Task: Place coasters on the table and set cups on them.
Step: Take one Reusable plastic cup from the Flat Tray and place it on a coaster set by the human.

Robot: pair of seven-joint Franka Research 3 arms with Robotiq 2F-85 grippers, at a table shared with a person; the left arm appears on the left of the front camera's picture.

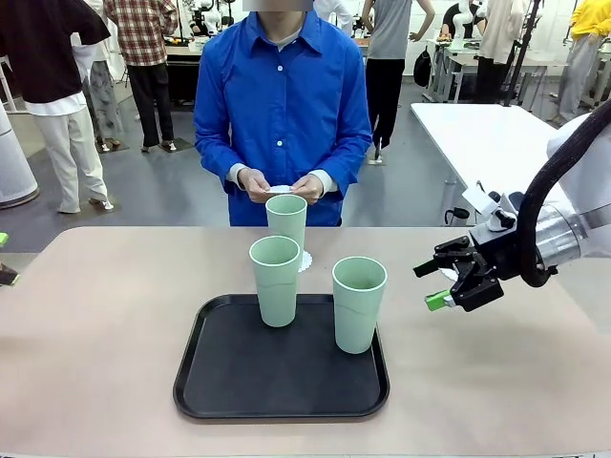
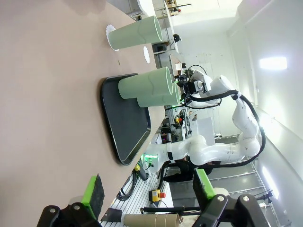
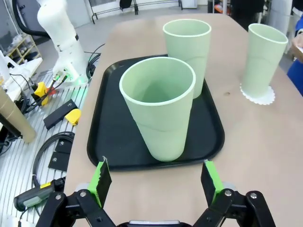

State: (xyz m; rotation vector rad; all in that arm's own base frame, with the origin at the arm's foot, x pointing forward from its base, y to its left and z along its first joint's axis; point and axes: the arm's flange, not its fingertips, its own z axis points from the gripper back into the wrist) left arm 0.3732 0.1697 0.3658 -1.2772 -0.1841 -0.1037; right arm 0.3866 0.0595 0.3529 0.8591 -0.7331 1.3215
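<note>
One mint-green cup [image 1: 286,221] [image 3: 262,56] [image 2: 135,35] stands on a white lacy coaster [image 1: 305,260] [image 3: 259,97] [image 2: 109,37] on the tan table [image 1: 95,334], just beyond the tray. Two more cups [image 1: 275,281] [image 1: 359,303] stand upright on the black tray [image 1: 239,382]. The person holds white coasters [image 1: 280,189] in both hands at the far side. My right gripper [image 1: 442,283] [image 3: 155,182] hovers open to the right of the tray, facing the nearest cup [image 3: 158,106]. My left gripper [image 2: 149,189] is open and empty, well off the tray's left side.
The black tray [image 3: 113,127] [image 2: 125,132] sits in the middle near my edge of the table. Bare tabletop lies left of it, and a white coaster lies to its right. Cables and tools lie on the floor rail [image 3: 42,142] beyond the table edge.
</note>
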